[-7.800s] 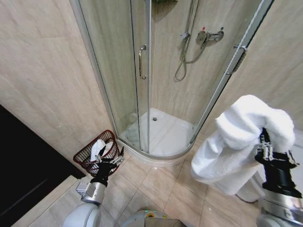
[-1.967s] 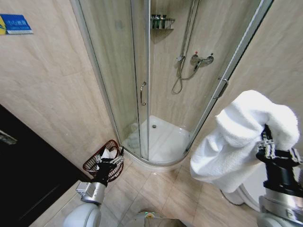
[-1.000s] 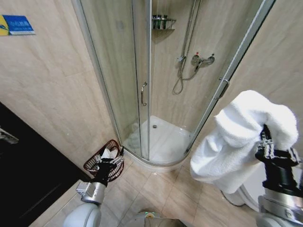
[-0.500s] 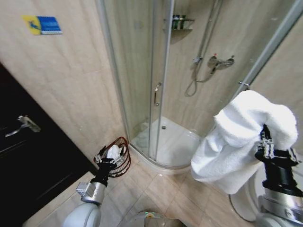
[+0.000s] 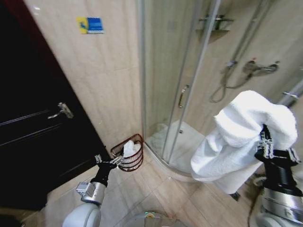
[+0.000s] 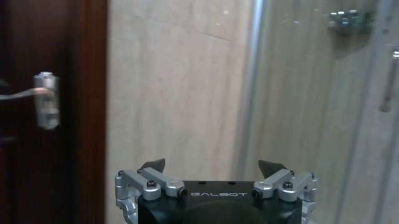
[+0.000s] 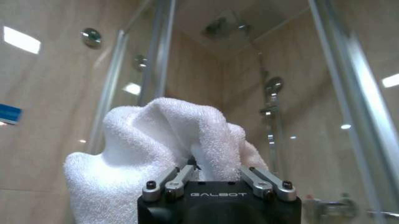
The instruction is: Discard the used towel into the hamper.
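Right hand (image 5: 263,138) is pinched tight into a fold of the thick white terry towel (image 5: 241,137), carrying it high beside the glass shower enclosure (image 5: 189,71). Soft, floppy and light, I'd say; a bunched fold is the sensible grip. Left hand (image 5: 111,161) hangs low with fingers spread, holding nothing, just before the small dark red-brown wire hamper (image 5: 129,153) on the tiled floor (image 5: 161,198), white cloth already inside.

White towel (image 5: 236,137), dark red-brown hamper (image 5: 129,153) with seemingly white cloth (image 5: 128,147), beige tiles (image 5: 113,71), dark door (image 5: 33,123).
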Available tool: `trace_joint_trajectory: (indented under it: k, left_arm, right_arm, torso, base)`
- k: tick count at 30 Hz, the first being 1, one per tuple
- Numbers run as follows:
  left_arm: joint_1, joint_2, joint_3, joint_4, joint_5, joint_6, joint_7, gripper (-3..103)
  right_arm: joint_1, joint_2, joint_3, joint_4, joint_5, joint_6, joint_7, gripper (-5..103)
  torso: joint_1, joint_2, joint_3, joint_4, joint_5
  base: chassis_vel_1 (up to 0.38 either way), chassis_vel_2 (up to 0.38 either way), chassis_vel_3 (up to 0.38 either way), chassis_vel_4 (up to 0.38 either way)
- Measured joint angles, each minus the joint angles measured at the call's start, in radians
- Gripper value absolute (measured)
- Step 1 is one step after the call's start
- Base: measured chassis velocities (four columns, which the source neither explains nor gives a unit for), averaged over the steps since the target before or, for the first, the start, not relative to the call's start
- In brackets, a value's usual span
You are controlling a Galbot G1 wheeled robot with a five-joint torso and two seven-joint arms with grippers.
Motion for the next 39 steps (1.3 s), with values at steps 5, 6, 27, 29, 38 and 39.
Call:
trace_joint_trajectory:
  k: [5, 6, 27, 29, 38, 39]
  left_arm:
    - [0.0, 0.0, 0.0, 0.0, 0.0, 0.0, 0.0, 100]
    - [0.0, 0.0, 0.0, 0.0, 0.0, 0.0, 0.0, 100]
    - [0.0, 0.0, 0.0, 0.0, 0.0, 0.0, 0.0, 100]
    - [0.0, 0.0, 0.0, 0.0, 0.0, 0.0, 0.0, 100]
    - [0.0, 0.0, 0.0, 0.0, 0.0, 0.0, 0.0, 100]
    - [0.0, 0.0, 0.0, 0.0, 0.0, 0.0, 0.0, 100]
  right_arm:
    - [0.002, 0.0, -0.001, -0.002, 0.0, -0.001, 0.0, 20]
    - [0.002, 0.0, -0.001, -0.003, 0.0, -0.001, 0.0, 20]
    - [0.005, -0.005, -0.005, -0.008, 0.0, -0.002, 0.0, 20]
    - [0.006, -0.008, -0.006, -0.01, -0.001, -0.003, 0.0, 20]
    - [0.02, -0.009, -0.025, -0.025, -0.027, -0.011, 0.021, 20]
    - [0.027, -0.01, -0.028, -0.027, -0.034, -0.019, 0.037, 20]
  torso:
    - [0.0, 0.0, 0.0, 0.0, 0.0001]
    - [0.0, 0.0, 0.0, -0.0001, 0.0]
    - [0.0, -0.001, 0.0, -0.0001, -0.0003]
    - [0.0, -0.001, 0.0, -0.0001, 0.0001]
    - [0.0, -0.001, 0.0, 0.0001, -0.0001]
    - [0.0, -0.001, 0.0, 0.0002, -0.0002]
  base:
    - [0.133, 0.123, 0.133, 0.127]
    - [0.127, 0.141, 0.121, 0.127]
    - [0.127, 0.116, 0.128, 0.125]
    - [0.129, 0.125, 0.134, 0.131]
    - [0.119, 0.114, 0.136, 0.13]
    - [0.105, 0.11, 0.08, 0.103]
